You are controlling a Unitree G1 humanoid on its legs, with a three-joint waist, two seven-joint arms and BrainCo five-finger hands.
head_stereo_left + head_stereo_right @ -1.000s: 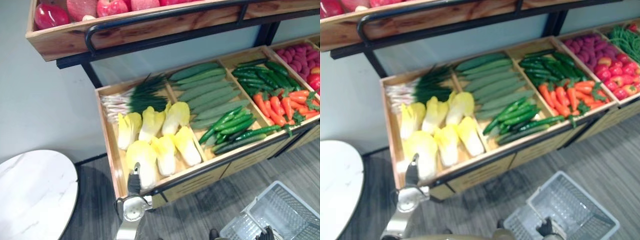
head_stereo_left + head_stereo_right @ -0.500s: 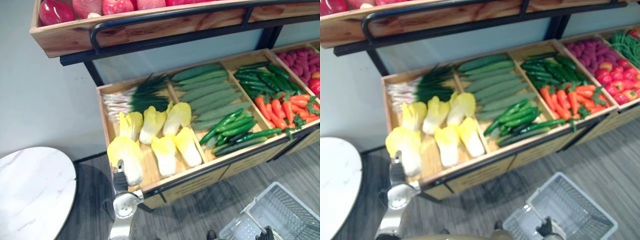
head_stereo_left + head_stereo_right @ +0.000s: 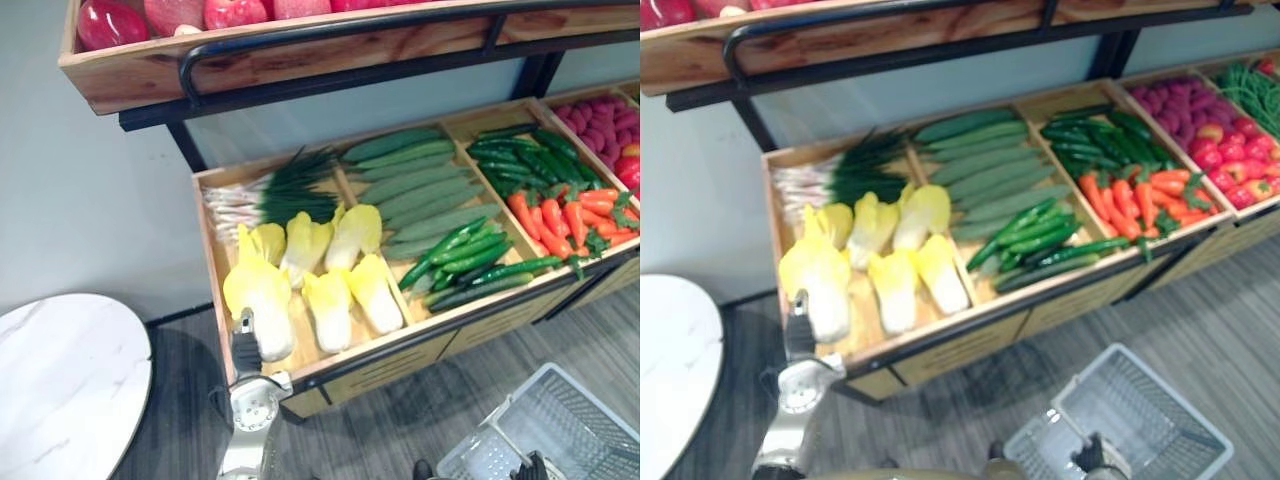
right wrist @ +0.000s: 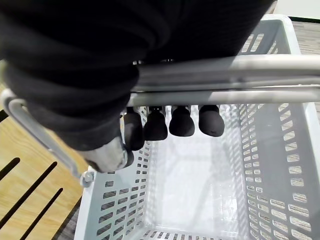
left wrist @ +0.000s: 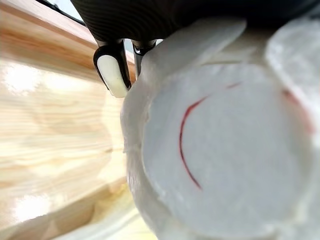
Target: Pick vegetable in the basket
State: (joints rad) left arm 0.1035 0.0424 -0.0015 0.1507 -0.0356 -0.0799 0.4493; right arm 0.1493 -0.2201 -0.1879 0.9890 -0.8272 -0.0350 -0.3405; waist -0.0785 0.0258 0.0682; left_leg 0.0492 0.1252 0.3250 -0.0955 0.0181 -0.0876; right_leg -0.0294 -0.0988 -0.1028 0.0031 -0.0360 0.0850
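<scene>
1. Well, the long slanted wooden produce stand (image 3: 212, 250) is the biggest thing here. Its compartments hold green spring onions (image 3: 275, 192), pale green cucumbers (image 3: 412, 180) and orange carrots (image 3: 555, 215).
2. Low at the right, in front of the stand, is the grey plastic mesh basket (image 3: 1160, 425).
3. The pale yellow leafy cabbage (image 3: 259, 298) is up off the wood at the stand's left front corner. It stands base down, with its leaves overlapping the back row of the other yellow cabbages (image 3: 345, 265).
4. The left hand (image 3: 246, 348) rises from below the stand's front rail on a nearly upright forearm. It grips that cabbage by its white cut base, which sits close against the palm.
5. The right hand (image 4: 170, 122) has its fingers curled under and round the basket's grey bar handle (image 4: 230, 67), closed on it.
6. A second ago the cabbage lay in the front row with the left hand at its base.
7. Half a second ago it was lifted out toward the left rail.
8. Now the hand has carried it a little right and higher, leaving bare wood where it lay.
9. The right hand keeps its hold on the handle.
</scene>
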